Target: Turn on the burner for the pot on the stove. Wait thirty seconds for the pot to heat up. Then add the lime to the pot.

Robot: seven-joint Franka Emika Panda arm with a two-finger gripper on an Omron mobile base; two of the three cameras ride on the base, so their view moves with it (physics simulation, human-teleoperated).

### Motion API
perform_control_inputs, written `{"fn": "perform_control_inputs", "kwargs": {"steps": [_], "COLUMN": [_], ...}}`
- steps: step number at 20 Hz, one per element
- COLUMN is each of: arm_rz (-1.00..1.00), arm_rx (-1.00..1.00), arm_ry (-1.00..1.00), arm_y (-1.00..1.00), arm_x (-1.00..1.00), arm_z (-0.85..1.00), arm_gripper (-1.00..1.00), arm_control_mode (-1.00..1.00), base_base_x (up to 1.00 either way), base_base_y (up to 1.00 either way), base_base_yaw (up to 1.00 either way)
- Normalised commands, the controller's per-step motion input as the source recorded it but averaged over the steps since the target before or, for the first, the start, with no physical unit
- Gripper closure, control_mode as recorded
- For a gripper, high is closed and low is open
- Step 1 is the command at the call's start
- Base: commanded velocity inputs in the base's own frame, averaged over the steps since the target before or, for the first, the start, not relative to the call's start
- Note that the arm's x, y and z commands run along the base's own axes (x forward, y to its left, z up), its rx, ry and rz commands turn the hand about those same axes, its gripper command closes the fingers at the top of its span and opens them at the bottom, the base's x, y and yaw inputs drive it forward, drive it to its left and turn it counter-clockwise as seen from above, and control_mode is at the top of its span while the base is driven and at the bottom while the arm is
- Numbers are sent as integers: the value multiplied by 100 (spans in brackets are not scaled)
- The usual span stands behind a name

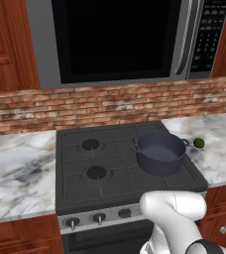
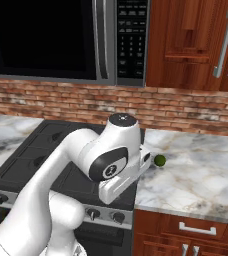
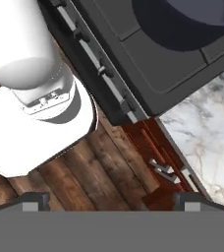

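1. The end effector (image 3: pixel 109 199) hangs in front of the stove (image 1: pixel 80 186), looking down at the wooden floor (image 3: pixel 89 167) and the cabinet front (image 3: pixel 151 147). Its two dark tips sit well apart at the bottom of the hand view with nothing between them, so it is wide open and empty.
2. Held high like this, it is well above the knobs (image 3: pixel 103 70) on the silver front strip, and must come down for the first step: a burner has to be lit before anything is picked up.
3. The pot (image 1: pixel 159 153) stands on the stove's right side, over a right-hand burner (the burner itself is hidden under it), so the knob wanted is probably one toward the right of the row.
4. No flame shows at the two bare burners on the left; the pot's burner cannot be judged.
5. The lime (image 1: pixel 198 143) rests on the marble tabletop (image 1: pixel 216 149) just right of the stove, near the pot but apart from it, a short carry once the pot is warm.
6. Being round, the lime may roll if nudged off-centre.
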Motion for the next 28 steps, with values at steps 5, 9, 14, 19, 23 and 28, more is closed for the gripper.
{"fn": "perform_control_inputs", "kwargs": {"steps": [5,9,14,19,23,28], "arm_rz": [31,33,-1,2,0,0], "arm_rx": [-2,-4,0,0,0,0], "arm_ry": [2,2,0,1,0,0], "arm_y": [-24,-10,2,7,0,0], "arm_x": [20,-2,0,0,0,0], "arm_z": [0,0,0,0,0,0], "arm_gripper": [-100,-100,-100,-100,-100,-100], "arm_control_mode": [-100,-100,-100,-100,-100,-100], "base_base_x": [0,0,0,0,0,0], "base_base_y": [0,0,0,0,0,0], "base_base_yaw": [0,0,0,0,0,0]}}
